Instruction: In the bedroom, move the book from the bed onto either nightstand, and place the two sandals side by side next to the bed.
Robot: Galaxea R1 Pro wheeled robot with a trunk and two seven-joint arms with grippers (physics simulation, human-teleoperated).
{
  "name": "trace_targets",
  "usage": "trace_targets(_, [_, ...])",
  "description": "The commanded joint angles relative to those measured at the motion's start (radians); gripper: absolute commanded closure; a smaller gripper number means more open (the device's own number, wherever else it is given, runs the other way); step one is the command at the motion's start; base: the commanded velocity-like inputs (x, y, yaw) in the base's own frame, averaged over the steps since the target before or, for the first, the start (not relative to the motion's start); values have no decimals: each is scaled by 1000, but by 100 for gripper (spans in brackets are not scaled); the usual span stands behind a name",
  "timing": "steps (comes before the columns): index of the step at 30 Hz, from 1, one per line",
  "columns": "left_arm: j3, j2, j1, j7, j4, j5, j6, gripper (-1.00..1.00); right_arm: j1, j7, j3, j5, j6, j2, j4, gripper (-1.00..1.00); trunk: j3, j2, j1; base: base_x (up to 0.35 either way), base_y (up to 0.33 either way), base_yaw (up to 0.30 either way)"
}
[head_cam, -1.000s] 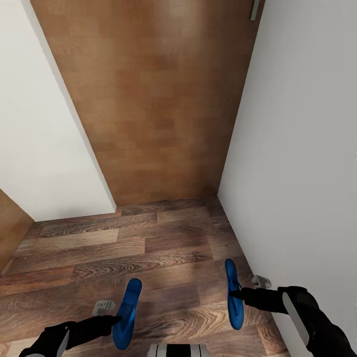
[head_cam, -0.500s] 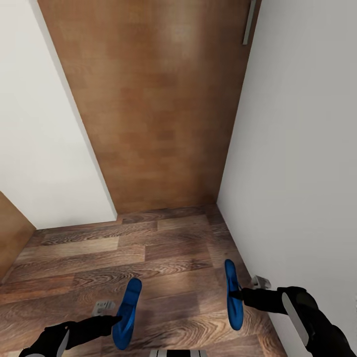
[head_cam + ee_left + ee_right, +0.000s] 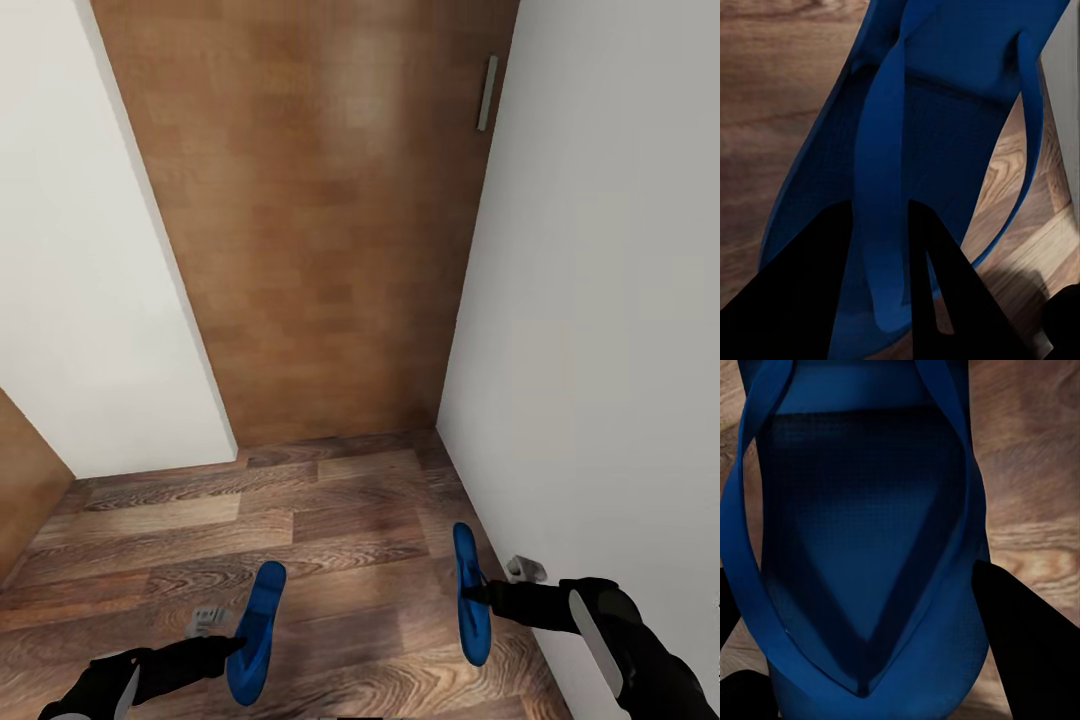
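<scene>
I've each end effector, left (image 3: pixel 238 645) and right (image 3: pixel 472 592), clamped on a sandal (image 3: pixel 256 630) (image 3: pixel 470 594); near the wooden door (image 3: pixel 330 220), I should carry both level.

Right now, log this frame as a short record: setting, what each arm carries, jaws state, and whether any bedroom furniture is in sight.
setting: narrow passage, wood-plank floor, white walls, closed wooden door ahead with a grey handle
left gripper: jaws shut on left sandal, held above the floor
right gripper: jaws shut on right sandal, held edge-up near the right wall
grip detail: left wrist view has the dark fingers either side of a blue strap
furniture in sight: none
</scene>
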State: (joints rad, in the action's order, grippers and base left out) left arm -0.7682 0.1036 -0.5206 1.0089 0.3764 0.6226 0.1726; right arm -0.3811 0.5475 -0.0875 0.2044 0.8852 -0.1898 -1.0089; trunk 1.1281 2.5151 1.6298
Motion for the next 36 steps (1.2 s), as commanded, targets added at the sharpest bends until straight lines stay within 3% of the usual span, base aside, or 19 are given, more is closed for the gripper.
trace_targets(1, [-8, -1, -1, 7, 1, 6, 10, 100, -1, 2, -1, 1, 6, 0, 0, 100, -3, 0, -1, 0, 0, 0])
trace_targets(8, [-8, -1, -1, 7, 1, 5, 10, 100, 0, 2, -1, 1, 6, 0, 0, 100, -30, -2, -4, 0, 0, 153])
trace_targets(31, [-7, -1, -1, 4, 0, 6, 11, 100, 0, -3, -2, -1, 4, 0, 30, 100, -119, -7, -14, 0, 0, 290])
trace_targets(33, [-7, -3, -1, 1, 0, 6, 11, 100, 0, -4, -2, -14, -26, 1, 62, 100, -127, -7, -15, 0, 0, 293])
trace_targets(36, [-7, -6, -1, -22, 0, 6, 11, 100, -1, -5, -1, -56, -135, 2, 133, 100, -138, -8, -16, 0, 0, 294])
